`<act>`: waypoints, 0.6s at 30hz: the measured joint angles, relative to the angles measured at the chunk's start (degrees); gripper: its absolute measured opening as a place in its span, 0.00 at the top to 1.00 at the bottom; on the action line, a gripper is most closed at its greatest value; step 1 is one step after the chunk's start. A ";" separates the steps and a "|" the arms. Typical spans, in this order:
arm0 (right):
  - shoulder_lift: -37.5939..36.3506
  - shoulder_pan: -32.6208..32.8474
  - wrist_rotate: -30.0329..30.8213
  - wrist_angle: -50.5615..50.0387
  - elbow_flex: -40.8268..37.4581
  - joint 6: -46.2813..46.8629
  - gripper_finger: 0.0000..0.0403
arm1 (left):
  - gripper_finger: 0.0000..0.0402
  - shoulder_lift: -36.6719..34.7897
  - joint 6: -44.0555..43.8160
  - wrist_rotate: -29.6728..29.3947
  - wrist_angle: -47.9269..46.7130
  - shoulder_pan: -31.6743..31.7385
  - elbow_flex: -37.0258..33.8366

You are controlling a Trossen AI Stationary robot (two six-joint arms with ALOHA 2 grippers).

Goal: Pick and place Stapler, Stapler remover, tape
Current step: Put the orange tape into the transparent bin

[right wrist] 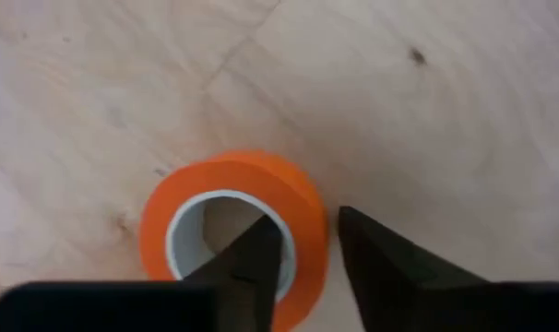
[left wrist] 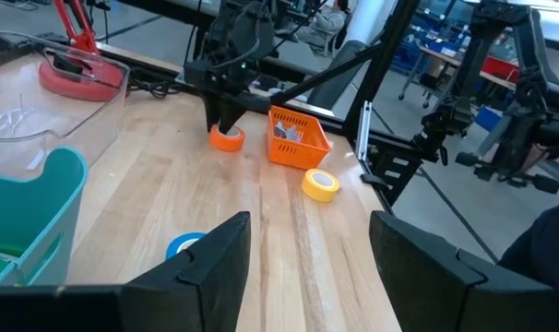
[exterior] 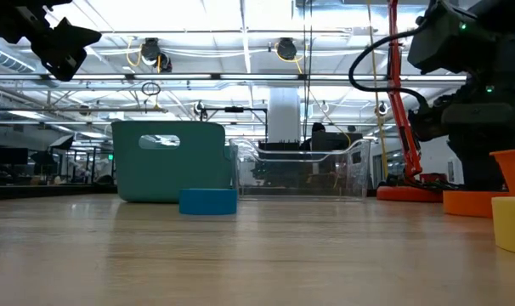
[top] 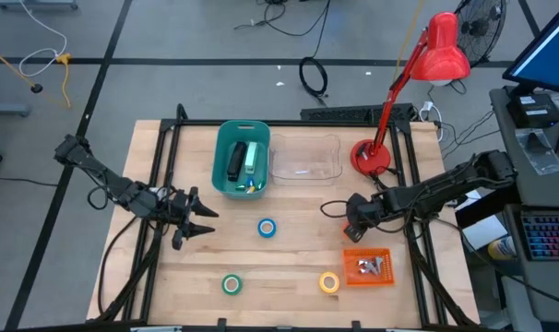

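An orange tape roll [right wrist: 226,224] lies flat on the wooden table, right of centre. My right gripper [right wrist: 303,231] points steeply down over it and hides it in the high view [top: 356,229]. The blue tape [top: 267,228], green tape [top: 231,285] and yellow tape [top: 329,282] lie flat and untouched. Staplers [top: 235,162] lie in the teal bin [top: 220,175]. Metal stapler removers [top: 368,266] sit in an orange basket [top: 383,277]. My left gripper [top: 198,221] hovers open at the table's left, holding nothing. My right gripper has the orange roll's ring wall [right wrist: 307,242] between its two fingers. One finger [right wrist: 252,258] is inside the hole and the other [right wrist: 372,258] outside. The fingers come from above, pointing down. The roll lies flat on the table.
A clear plastic bin [top: 305,159] stands right of the teal bin at the table's far side. A red desk lamp's base [top: 371,157] is at the far right. Black frame rails run along the table's left and right edges. Bare wood lies between the tape rolls.
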 joint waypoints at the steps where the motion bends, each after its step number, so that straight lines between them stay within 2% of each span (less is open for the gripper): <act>1: -0.15 0.00 0.24 -0.05 -0.05 0.05 0.75 | 0.44 -0.02 -0.01 0.00 0.07 0.00 0.00; 5: -0.23 -0.04 0.46 -0.17 -0.11 0.00 0.92 | 0.44 -0.02 -0.04 0.00 0.17 0.01 0.00; 13: -2.71 0.00 -0.01 1.77 1.05 1.90 0.92 | 0.44 0.00 0.04 0.02 0.13 0.00 0.00; 18: -8.24 -0.59 2.15 13.44 1.84 2.46 0.92 | 0.44 -0.01 0.04 0.02 0.20 0.01 0.00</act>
